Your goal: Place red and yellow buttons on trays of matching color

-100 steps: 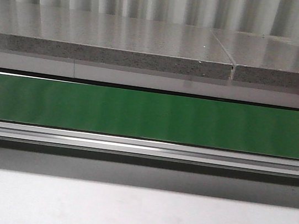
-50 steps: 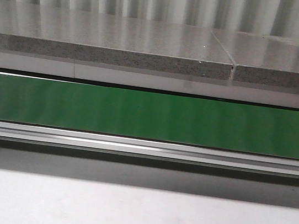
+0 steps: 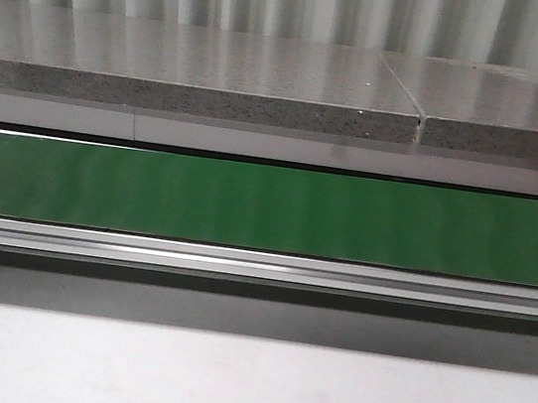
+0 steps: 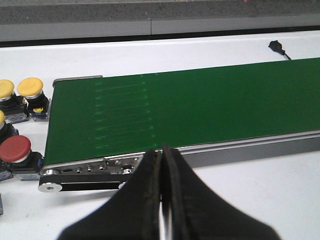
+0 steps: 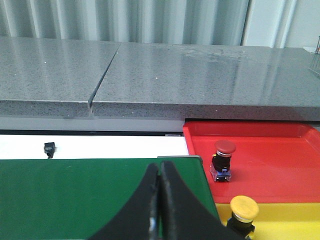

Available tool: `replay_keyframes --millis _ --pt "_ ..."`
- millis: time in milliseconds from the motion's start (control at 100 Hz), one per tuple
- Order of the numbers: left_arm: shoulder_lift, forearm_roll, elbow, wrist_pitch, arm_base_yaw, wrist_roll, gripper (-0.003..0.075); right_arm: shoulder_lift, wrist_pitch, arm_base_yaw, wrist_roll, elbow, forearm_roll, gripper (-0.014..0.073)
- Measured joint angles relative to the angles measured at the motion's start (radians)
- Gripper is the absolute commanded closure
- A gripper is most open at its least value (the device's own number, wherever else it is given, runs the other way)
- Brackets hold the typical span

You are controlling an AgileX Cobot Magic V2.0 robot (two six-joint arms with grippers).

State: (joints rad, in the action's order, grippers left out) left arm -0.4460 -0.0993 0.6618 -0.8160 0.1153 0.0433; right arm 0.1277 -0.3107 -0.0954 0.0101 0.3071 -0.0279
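Both arms' jaws clenched and empty; red button (image 5: 224, 161) on red tray (image 5: 280, 160) beyond the right jaws.

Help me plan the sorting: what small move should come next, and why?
Probably open the left gripper and reach toward the red button beside the belt's end. Both grippers are shut and empty, the belt carries nothing, and unsorted red and yellow buttons wait there.

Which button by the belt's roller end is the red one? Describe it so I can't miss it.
Find the green conveyor belt and follow it to its roller end. Several buttons cluster beside it on the white table. The red button is the only red-capped one; the others are yellow.
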Motion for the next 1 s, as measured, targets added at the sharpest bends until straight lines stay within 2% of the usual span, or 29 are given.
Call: replay_keyframes --millis 310,560,1000 --pt "0.000 0.000 0.000 0.000 0.000 0.000 0.0741 0.000 0.000 0.000 0.000 0.000 0.000 0.0660" --pt "-0.047 0.006 -0.009 0.055 -0.008 0.000 0.0741 0.000 0.000 0.000 0.000 0.000 0.000 0.0660" --pt "-0.271 0.016 0.018 0.127 -0.209 0.000 0.0722 0.000 0.000 0.000 0.000 0.000 0.000 0.0660"
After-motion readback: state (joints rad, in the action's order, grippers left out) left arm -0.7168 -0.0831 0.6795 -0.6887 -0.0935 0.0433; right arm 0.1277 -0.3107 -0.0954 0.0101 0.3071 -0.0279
